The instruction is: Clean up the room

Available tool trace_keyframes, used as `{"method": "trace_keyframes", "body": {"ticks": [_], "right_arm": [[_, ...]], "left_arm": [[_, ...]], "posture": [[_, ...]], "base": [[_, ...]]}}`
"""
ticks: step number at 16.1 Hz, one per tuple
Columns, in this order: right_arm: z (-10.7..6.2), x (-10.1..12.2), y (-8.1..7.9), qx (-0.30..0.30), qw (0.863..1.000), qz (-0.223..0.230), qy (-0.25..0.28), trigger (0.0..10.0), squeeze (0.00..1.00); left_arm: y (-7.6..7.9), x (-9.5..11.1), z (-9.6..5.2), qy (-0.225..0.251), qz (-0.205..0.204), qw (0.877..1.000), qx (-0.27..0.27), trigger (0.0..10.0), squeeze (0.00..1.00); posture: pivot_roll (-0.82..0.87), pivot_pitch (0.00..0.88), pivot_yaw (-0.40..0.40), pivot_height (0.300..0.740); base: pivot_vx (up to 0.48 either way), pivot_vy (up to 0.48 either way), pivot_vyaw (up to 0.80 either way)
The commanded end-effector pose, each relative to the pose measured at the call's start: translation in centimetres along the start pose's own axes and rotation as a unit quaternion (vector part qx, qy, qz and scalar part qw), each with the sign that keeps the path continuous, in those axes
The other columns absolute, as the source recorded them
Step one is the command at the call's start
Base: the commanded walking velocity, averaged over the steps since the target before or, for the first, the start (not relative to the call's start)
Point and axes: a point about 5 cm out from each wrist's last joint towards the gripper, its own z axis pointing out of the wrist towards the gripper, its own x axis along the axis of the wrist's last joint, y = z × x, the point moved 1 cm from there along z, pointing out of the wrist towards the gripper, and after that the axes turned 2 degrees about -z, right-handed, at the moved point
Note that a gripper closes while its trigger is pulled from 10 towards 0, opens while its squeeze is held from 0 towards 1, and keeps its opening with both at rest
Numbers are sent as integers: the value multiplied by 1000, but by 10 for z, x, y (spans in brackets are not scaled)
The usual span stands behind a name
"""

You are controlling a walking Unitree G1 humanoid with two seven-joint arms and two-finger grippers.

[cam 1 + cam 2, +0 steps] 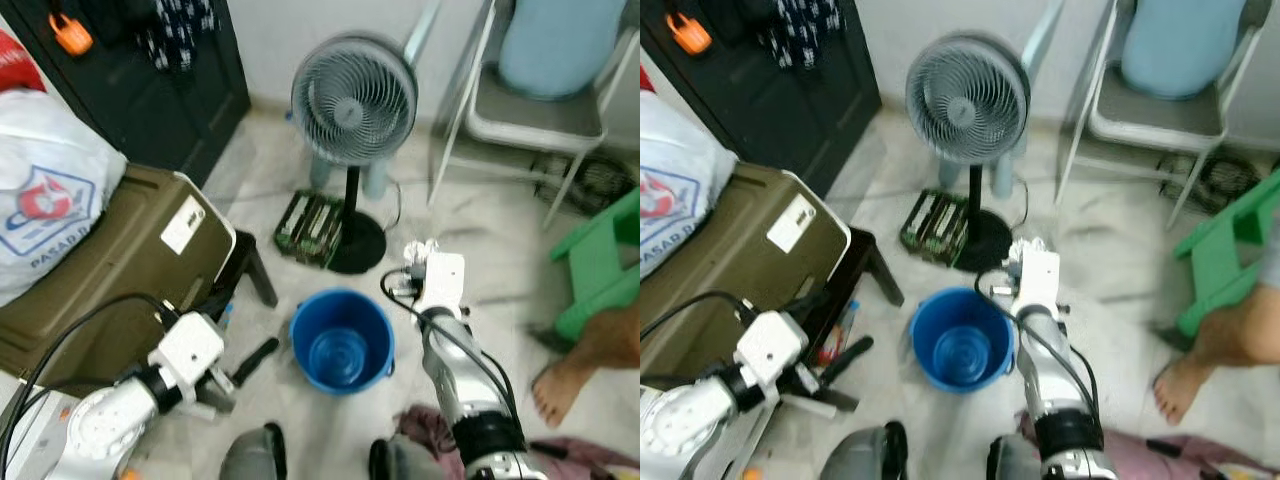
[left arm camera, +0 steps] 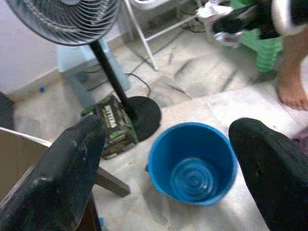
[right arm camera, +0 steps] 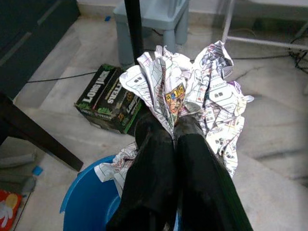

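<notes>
A blue bucket (image 1: pixel 340 342) stands empty on the pale floor in front of me. My right gripper (image 3: pixel 166 129) is shut on a crumpled printed paper (image 3: pixel 192 86). It holds the paper up in the air to the right of the bucket. From the head, the paper (image 1: pixel 416 252) peeks out beyond the right wrist. My left gripper (image 2: pixel 168 127) is open and holds nothing. It is raised at the bucket's left and points toward the bucket (image 2: pixel 192 163).
A standing fan (image 1: pixel 353 100) and a green box of cans (image 1: pixel 310 228) are behind the bucket. An olive case (image 1: pixel 120 260) with a white bag (image 1: pixel 40 190) is at left. At right are a green stool (image 1: pixel 600 260), a person's bare foot (image 1: pixel 560 390) and a chair (image 1: pixel 540 110).
</notes>
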Motion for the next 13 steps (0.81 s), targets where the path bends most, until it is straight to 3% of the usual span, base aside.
{"method": "trace_keyframes", "body": {"ticks": [1,5,8,9,11,13], "right_arm": [[-1,-8,-4,0,1000,-2,-18,10000,0],[6,-2,-10,-2,999,30,-18,10000,0],[15,3,-34,31,999,24,-28,10000,0],[19,4,-51,60,997,20,-38,10000,0],[22,11,-71,88,995,16,-34,10000,0],[23,14,-83,100,994,14,-35,10000,0]], "left_arm": [[-1,4,-7,-12,5,1000,-4,10000,0],[-9,10,-25,-42,3,999,-1,10000,0],[-10,12,-30,-54,1,999,2,10000,0],[-9,14,-31,-57,0,998,0,10000,0],[-10,15,-33,-63,0,998,-2,10000,0],[-12,14,-34,-69,2,998,-1,10000,0]], "posture": [[160,319,123,740],[221,388,191,740],[233,398,204,740],[244,405,208,740],[257,411,211,740],[270,413,215,740]], "base": [[0,0,0],[0,0,0],[0,0,0],[0,0,0],[0,0,0],[0,0,0]]}}
